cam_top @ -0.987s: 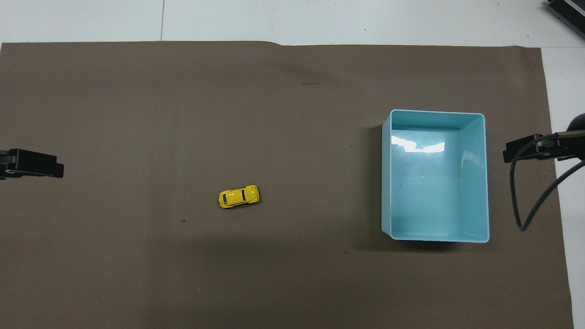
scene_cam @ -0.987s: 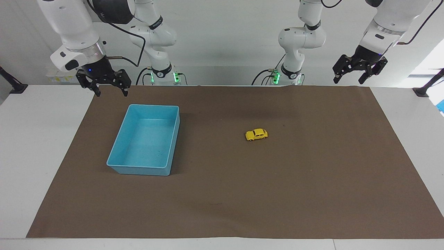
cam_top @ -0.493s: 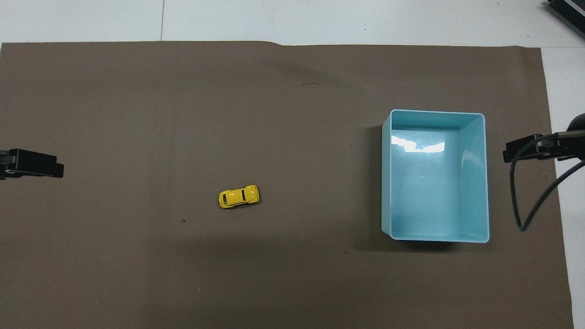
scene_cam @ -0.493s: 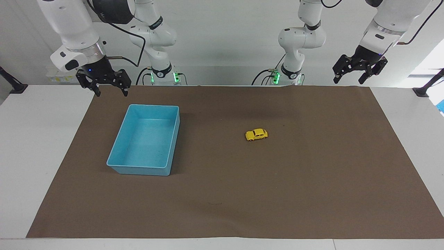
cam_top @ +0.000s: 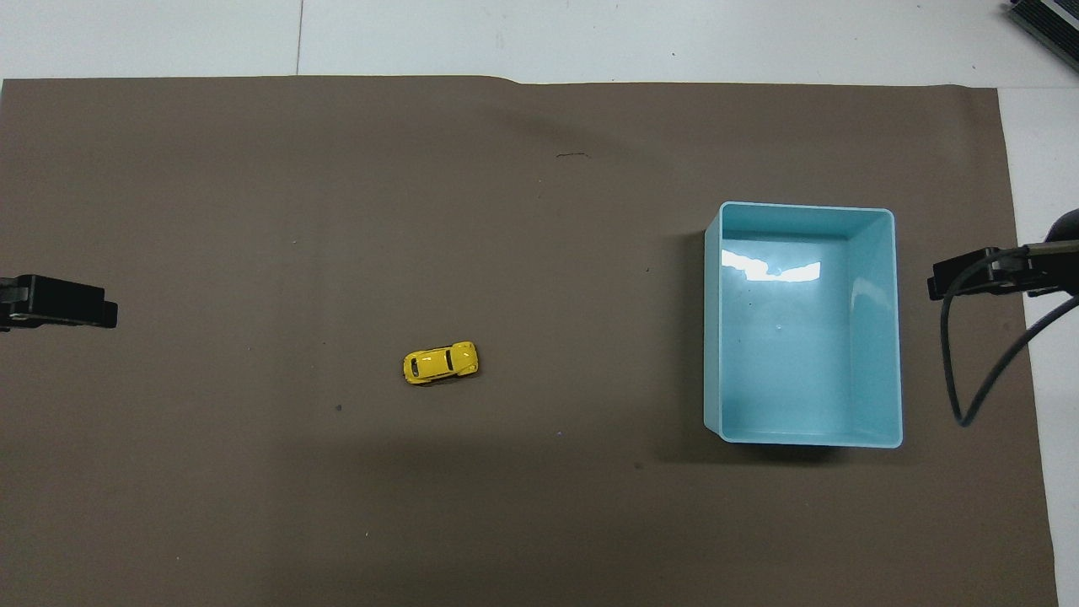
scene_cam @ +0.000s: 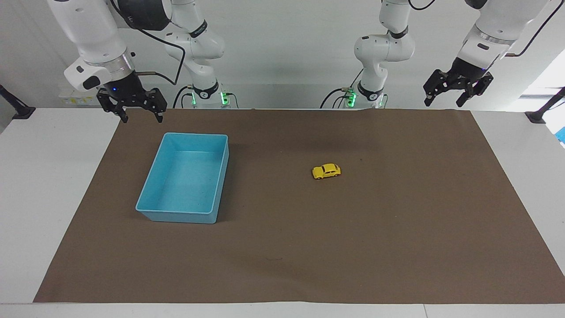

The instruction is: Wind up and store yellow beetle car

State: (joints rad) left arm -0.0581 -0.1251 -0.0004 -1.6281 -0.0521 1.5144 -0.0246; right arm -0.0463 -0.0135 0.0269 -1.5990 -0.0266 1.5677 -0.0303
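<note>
The yellow beetle car (scene_cam: 326, 171) (cam_top: 441, 363) rests on its wheels on the brown mat, untouched, toward the left arm's end from the blue bin. The blue bin (scene_cam: 152, 174) (cam_top: 883, 329) stands with nothing in it toward the right arm's end. My left gripper (scene_cam: 443, 102) hangs open, up in the air above the mat's left edge, well away from the car. My right gripper (scene_cam: 142, 118) hangs open high in the air over the mat's edge, beside the bin's right-hand wall. Both arms wait. Only a dark tip of each gripper shows in the overhead view.
A brown mat (scene_cam: 309, 247) (cam_top: 253, 185) covers most of the white table (scene_cam: 39, 176). A black cable (cam_top: 969, 371) loops down by the right gripper beside the bin. Black clamps (scene_cam: 17, 110) sit at the table's corners near the robots.
</note>
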